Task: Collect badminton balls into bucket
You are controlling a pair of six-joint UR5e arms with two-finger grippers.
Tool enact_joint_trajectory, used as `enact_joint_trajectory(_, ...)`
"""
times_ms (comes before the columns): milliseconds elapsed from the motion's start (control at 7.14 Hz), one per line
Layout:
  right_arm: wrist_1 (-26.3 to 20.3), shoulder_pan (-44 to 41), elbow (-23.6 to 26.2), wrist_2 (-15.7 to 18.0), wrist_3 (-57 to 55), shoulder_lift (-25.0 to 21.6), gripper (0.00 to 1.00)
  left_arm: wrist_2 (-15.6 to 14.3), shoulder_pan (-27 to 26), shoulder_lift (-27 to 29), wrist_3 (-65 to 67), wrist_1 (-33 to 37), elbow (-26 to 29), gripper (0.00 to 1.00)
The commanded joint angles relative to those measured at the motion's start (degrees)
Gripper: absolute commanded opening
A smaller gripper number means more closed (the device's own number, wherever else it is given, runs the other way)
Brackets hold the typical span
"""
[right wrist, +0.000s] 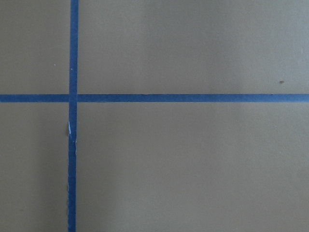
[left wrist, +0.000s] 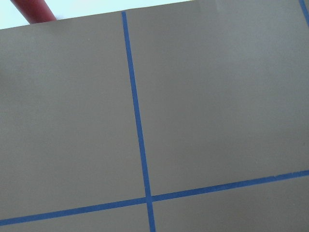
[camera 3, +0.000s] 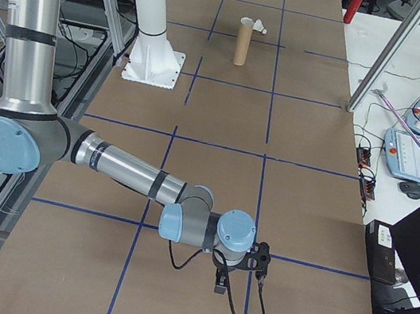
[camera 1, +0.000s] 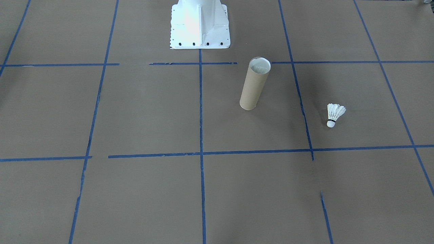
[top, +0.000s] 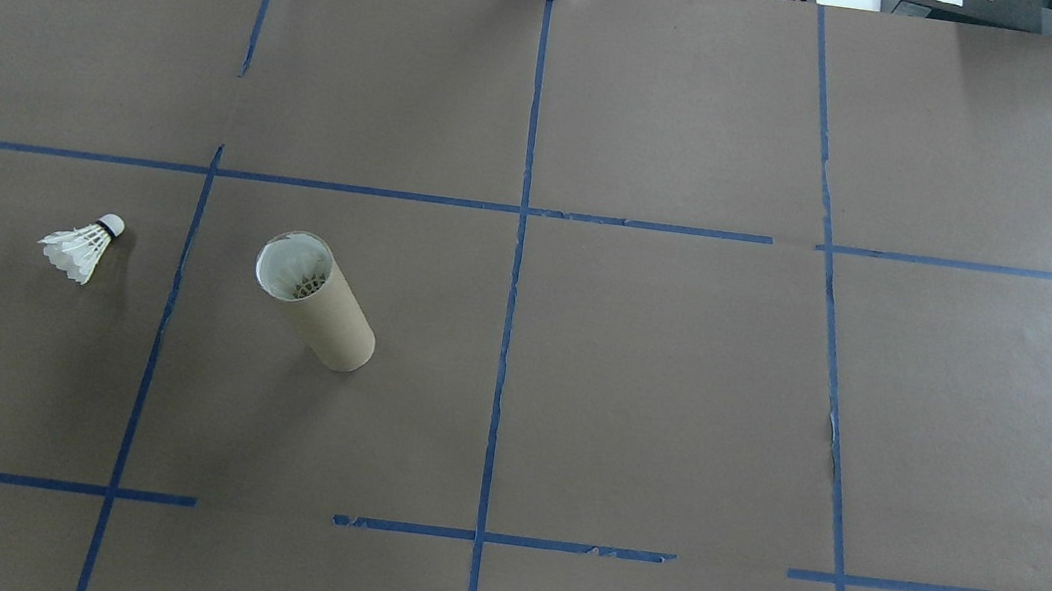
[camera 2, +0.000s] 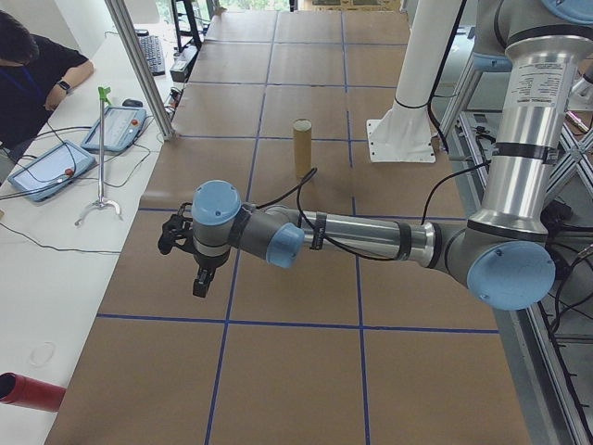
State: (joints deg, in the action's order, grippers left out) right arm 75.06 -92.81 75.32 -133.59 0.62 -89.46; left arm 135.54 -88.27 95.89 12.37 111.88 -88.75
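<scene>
Table (top: 673, 404) covered in brown paper with a blue tape grid (top: 506, 333); white robot base (camera 1: 200, 25) at 12 o'clock in the front-facing view. Bucket (top: 316, 302), a brown cardboard tube, stands upright left of centre overhead, white feathers visible inside its open top. One badminton ball (top: 82, 246) lies on its side on the paper at 9 o'clock of the bucket overhead, apart from it, cork tip pointing to about 1 o'clock. Left gripper (camera 2: 190, 255) hangs over the paper near the table's left end, well away from both; right gripper (camera 3: 243, 271) is likewise near the right end. Both show only in the side views, so cannot tell if the fingers are spread or closed. Wrist cameras see only paper and tape, save for the red tube and some white bench at the top of the left one. Side benches hold tablets, cables, a red tube (camera 2: 28, 391); a seated person (camera 2: 32, 79) at 10 o'clock in the left view.
</scene>
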Motion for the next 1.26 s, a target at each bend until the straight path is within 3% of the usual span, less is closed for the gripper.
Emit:
enact_joint_trajectory(0, 0.0, 0.0, 0.0, 0.0, 0.0, 0.0, 1.00, -0.5, 10.2, -3.2, 20.9, 18.6, 1.0, 1.00)
enact_joint_trajectory(280, 0.0, 0.0, 0.0, 0.0, 0.0, 0.0, 1.00, -1.8, 14.4, -5.3, 42.6, 30.5, 1.1, 1.00)
enact_joint_trajectory(420, 0.0, 0.0, 0.0, 0.0, 0.0, 0.0, 1.00, -4.3, 17.1, -8.0, 53.6, 40.2, 1.2, 1.00)
enact_joint_trajectory(840, 0.0, 0.0, 0.0, 0.0, 0.0, 0.0, 1.00, -17.2, 28.6, -11.9, 83.8, 58.4, 1.0, 1.00)
enact_joint_trajectory(1120, 0.0, 0.0, 0.0, 0.0, 0.0, 0.0, 1.00, -25.6, 36.3, -12.8, 96.2, 59.9, 0.2, 1.00)
